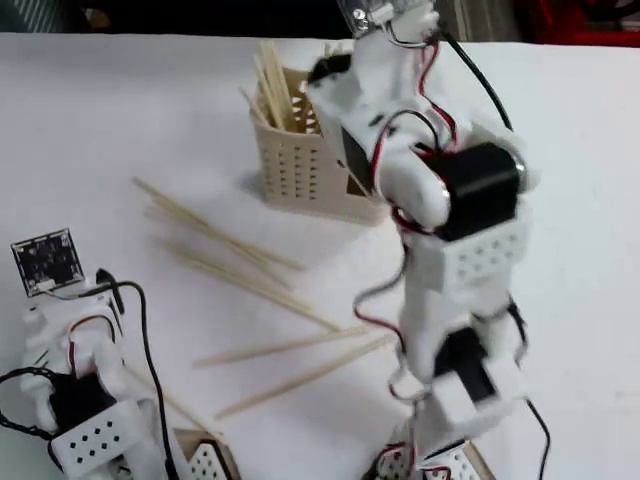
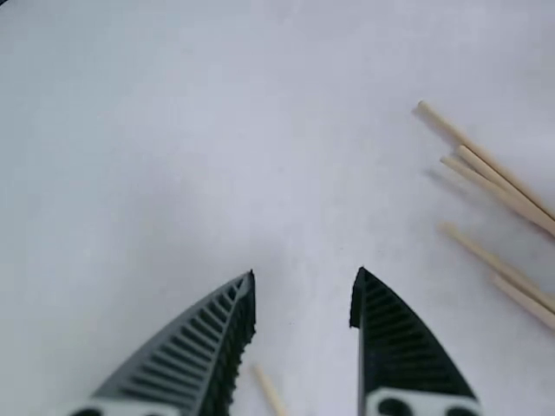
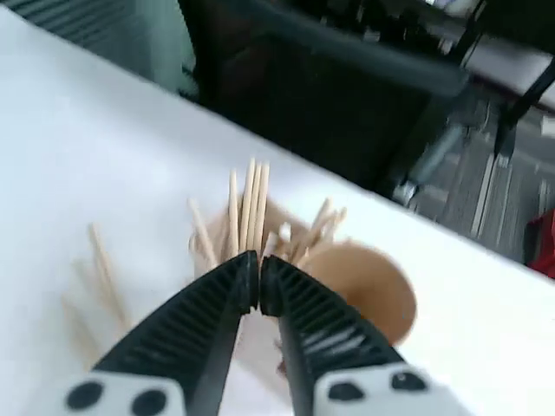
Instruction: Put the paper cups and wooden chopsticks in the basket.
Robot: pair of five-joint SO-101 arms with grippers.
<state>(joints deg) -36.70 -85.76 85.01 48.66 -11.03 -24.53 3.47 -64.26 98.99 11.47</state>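
Loose wooden chopsticks [image 1: 260,290] lie on the table [image 1: 100,120] before the basket [image 1: 295,165] (probably light, stiff, apt to roll: pinch mid-length); left jaws gape empty near them, right jaws nearly shut over the basket.

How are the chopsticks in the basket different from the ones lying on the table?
The standing chopsticks poke up on end out of the basket, while the loose chopsticks lie flat on the table. The standing chopsticks are bunched close together; the loose chopsticks are spread out and point different ways. Both are thin, pale wooden sticks.
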